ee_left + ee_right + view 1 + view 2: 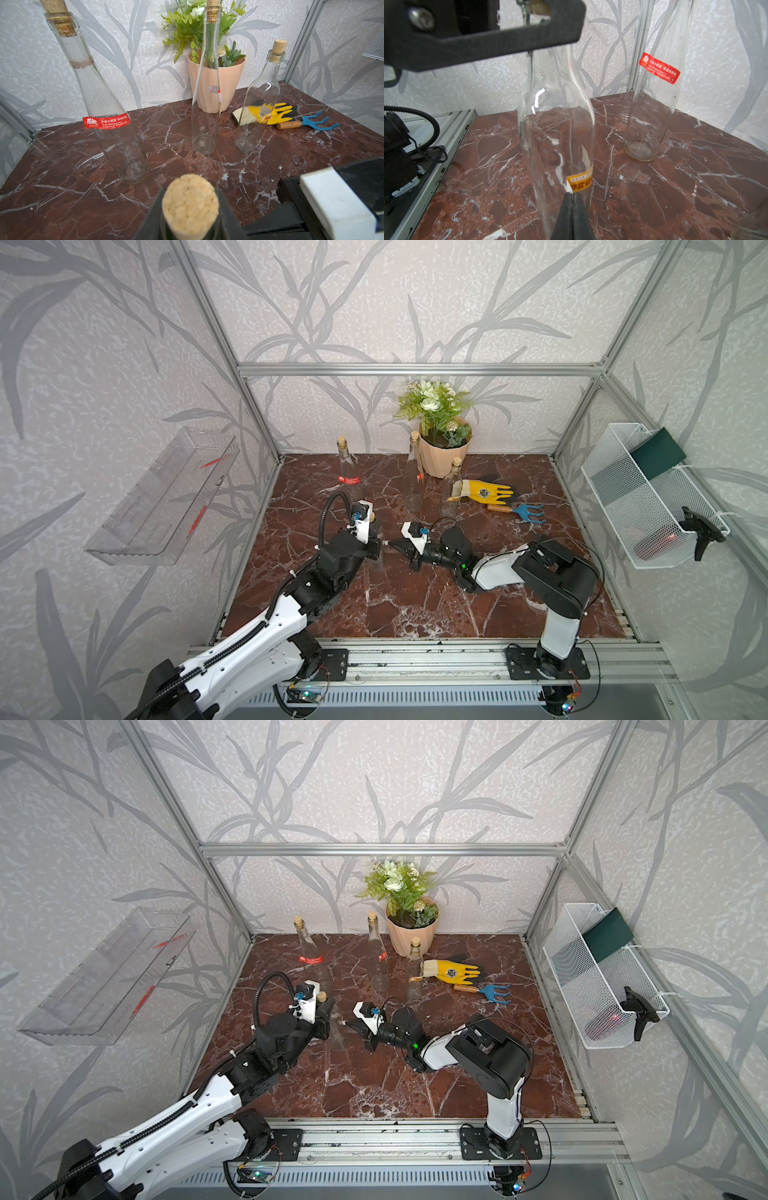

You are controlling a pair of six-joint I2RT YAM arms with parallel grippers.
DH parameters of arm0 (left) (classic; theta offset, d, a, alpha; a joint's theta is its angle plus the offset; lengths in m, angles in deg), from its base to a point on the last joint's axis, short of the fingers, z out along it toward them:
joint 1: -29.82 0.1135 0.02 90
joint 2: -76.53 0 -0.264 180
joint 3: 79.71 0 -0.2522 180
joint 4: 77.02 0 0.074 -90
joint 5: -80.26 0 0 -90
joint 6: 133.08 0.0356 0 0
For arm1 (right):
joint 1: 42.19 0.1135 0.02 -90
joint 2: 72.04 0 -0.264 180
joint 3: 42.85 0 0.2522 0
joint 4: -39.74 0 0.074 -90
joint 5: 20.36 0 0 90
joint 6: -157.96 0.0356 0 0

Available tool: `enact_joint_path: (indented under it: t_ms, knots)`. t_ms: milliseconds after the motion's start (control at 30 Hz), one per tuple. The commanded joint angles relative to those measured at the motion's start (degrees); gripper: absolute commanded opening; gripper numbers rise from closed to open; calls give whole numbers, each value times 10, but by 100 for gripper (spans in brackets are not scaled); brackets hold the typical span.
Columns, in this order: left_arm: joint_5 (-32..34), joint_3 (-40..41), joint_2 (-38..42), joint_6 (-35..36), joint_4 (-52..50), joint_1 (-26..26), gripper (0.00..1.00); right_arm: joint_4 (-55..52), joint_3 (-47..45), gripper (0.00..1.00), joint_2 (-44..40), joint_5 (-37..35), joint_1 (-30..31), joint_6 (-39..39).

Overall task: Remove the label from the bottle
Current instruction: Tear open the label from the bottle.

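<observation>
Bottle [556, 124] is standing on table [675, 187], left hand [190, 207] gripping its neck, right hand [572, 195] pinching orange label [580, 180] at its white corner.

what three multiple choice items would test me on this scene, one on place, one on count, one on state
1. Where is the rake?
A in the basket
B on the table beside the glove
C in the pot

2. How many corked bottles are there?
A two
B three
C four

3. The right jaws are:
A wide open
B shut on the label
C shut on a cork

B: both top views show it lying by the glove.
C: three stand at the back, and a fourth bottle is in the left jaws.
B: the right wrist view shows them pinching the label's edge.
</observation>
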Motion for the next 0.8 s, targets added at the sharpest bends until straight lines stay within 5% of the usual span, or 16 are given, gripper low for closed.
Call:
enact_joint_path:
  t_ms: [0,767]
  knots:
    - [-12,10,6,8,-21,-2,0,31,-7,0,-11,-5,-4,5]
    - [-19,16,13,15,-20,-2,0,37,-7,0,-5,-13,-10,10]
